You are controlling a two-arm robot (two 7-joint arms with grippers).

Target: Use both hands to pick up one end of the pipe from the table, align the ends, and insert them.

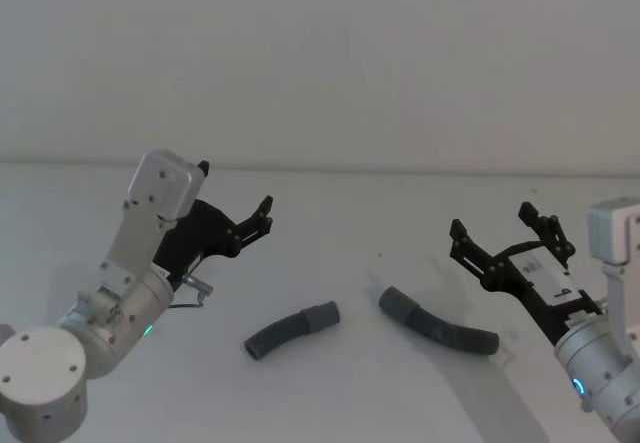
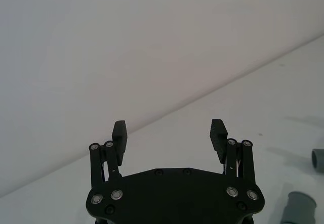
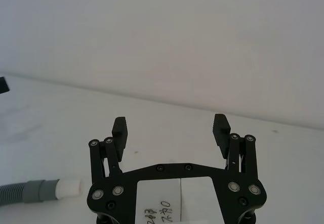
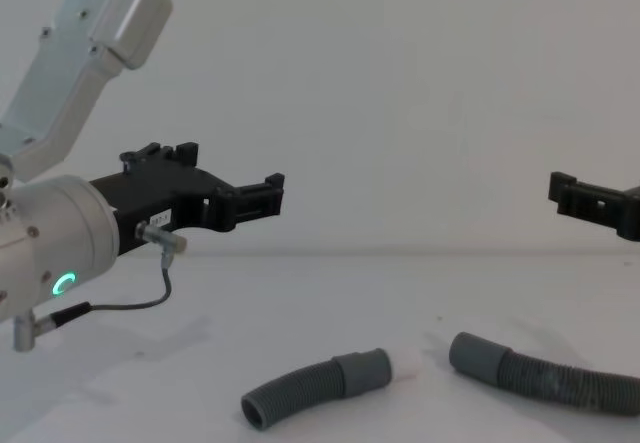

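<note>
Head view shows the reach-in step, with nothing picked up yet. The left gripper (image 2: 169, 130) hangs above the white table (image 1: 330, 403) with jaws spread wide, and the short curved hose (image 1: 285, 331) lies below and inward of its tips. The right gripper (image 3: 169, 125) is likewise spread, the longer hose (image 1: 447, 330) below and inward of it. The short hose's cuff (image 1: 322, 315) and the longer hose's cuff (image 1: 397, 303) face each other, near but apart (a white tip (image 4: 405, 363) pokes between them). Next, I judge, each gripper must descend and close just behind its cuff.
</note>
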